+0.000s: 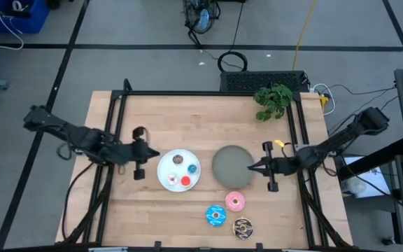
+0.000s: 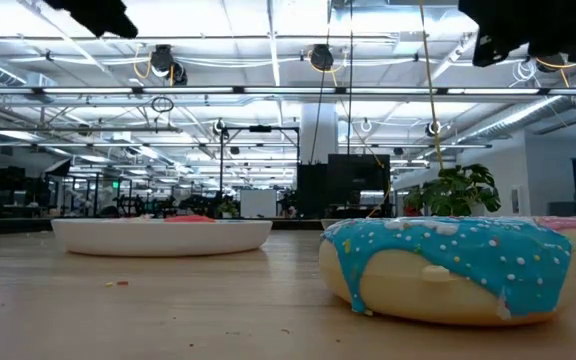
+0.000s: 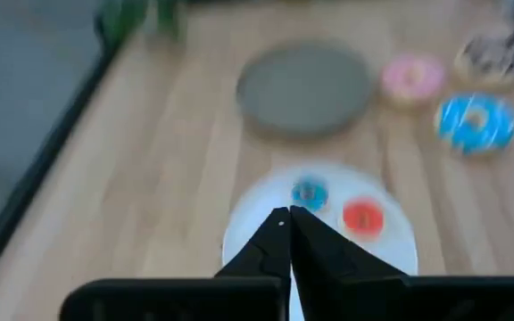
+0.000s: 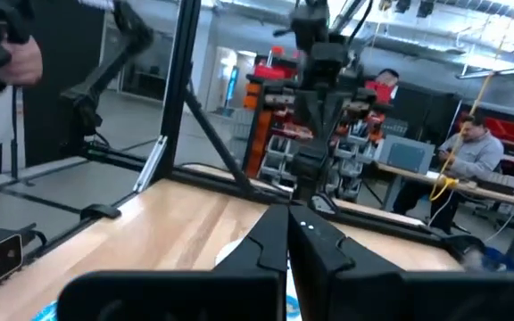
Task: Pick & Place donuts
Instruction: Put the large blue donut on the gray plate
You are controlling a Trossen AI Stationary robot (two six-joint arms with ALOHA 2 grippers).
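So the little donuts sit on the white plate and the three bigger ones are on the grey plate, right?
Not quite. The high view shows the grey plate bare; the pink, blue and sprinkled brown donuts lie on the table beside it. The little donuts do sit on the white plate.

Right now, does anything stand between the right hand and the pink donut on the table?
Nothing visible does. The right hand, shut, hangs over the edge of the grey plate, and the pink donut lies just beyond that plate on bare wood. The blue donut and sprinkled brown donut lie beyond it.
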